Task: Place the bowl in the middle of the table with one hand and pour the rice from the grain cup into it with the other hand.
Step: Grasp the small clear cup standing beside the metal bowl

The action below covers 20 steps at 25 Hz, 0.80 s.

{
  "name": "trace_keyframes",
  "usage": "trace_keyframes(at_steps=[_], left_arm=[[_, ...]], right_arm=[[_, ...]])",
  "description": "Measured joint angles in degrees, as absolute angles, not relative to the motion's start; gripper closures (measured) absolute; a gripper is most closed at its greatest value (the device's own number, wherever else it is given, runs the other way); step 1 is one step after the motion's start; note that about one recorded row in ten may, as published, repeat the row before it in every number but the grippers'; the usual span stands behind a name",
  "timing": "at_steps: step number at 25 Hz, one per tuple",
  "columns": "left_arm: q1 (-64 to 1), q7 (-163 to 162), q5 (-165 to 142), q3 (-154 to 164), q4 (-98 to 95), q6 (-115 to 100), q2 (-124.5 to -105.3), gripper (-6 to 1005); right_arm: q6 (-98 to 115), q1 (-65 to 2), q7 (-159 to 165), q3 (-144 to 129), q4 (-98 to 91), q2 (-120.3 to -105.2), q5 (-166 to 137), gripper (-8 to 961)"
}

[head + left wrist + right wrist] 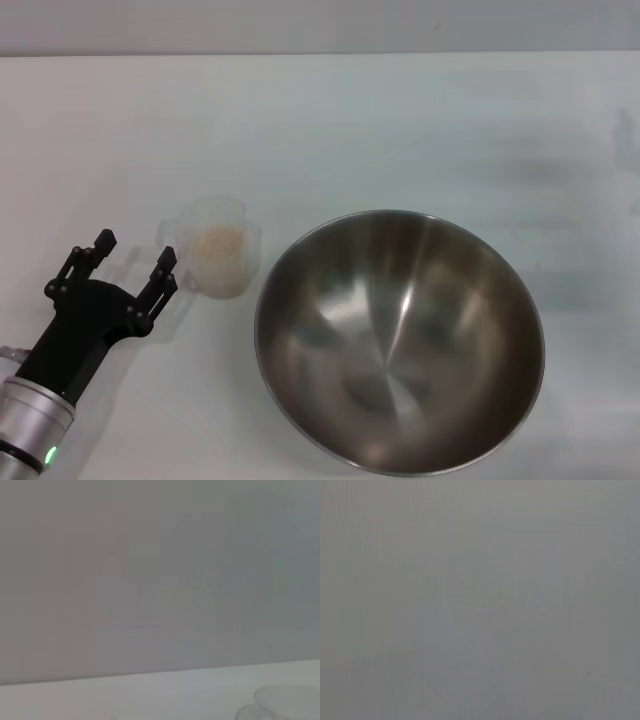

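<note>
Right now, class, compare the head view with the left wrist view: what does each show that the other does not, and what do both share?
Only the head view shows the bowl, empty, the rice inside the grain cup, and the left end effector, open just beside the cup without touching it. The left wrist view shows mostly a plain grey backdrop beyond the table edge. Both share the backdrop, the white table and the cup, which appears only as a faint rim at the wrist picture's edge. The right end effector appears in neither.
</note>
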<state>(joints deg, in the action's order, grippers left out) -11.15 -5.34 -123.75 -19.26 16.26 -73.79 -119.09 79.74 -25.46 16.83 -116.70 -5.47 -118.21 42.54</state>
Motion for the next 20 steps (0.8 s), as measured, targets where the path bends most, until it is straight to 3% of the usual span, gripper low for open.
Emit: trace_keyframes(at_steps=[20], left_arm=[[-14.9,-5.2,-123.2,-20.4,15.3,-69.4,-118.91,277]], right_arm=[[80.2,-24.5,17.1,-117.1,-5.7,-118.65,42.5,521]])
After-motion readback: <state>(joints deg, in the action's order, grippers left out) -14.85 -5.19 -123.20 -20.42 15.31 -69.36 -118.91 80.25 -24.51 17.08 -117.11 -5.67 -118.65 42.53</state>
